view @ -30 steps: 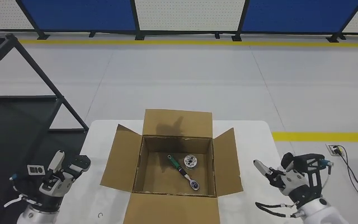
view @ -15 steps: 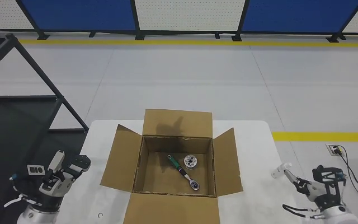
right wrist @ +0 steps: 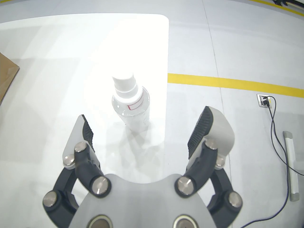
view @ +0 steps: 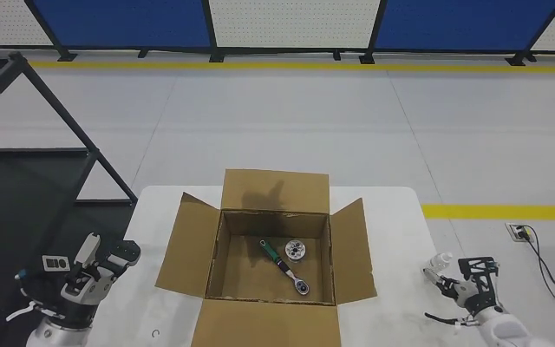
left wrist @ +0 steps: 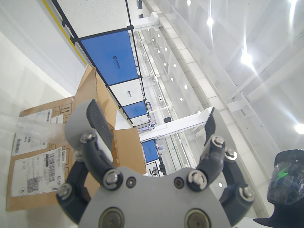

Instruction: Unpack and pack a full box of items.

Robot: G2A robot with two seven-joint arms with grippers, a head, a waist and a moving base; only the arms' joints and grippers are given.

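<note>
1. At eight o'clock from the box (view: 276, 186), the left gripper (left wrist: 153, 117) hangs spread wide, holding nothing.
2. At four o'clock, the right gripper (right wrist: 146, 117) gapes empty. The spray bottle (right wrist: 131, 105) stands upright just ahead of it, by the table (view: 390, 204) edge.
3. Unpacking looks partway done, since a ratchet wrench (view: 284, 265) and a round part (view: 296, 251) lie inside the box.
4. The next move probably calls for reaching ahead and closing squarely on the spray bottle.

A spray bottle (right wrist: 131, 105) stands upright, seemingly on the washed-out table (right wrist: 59, 55).
</note>
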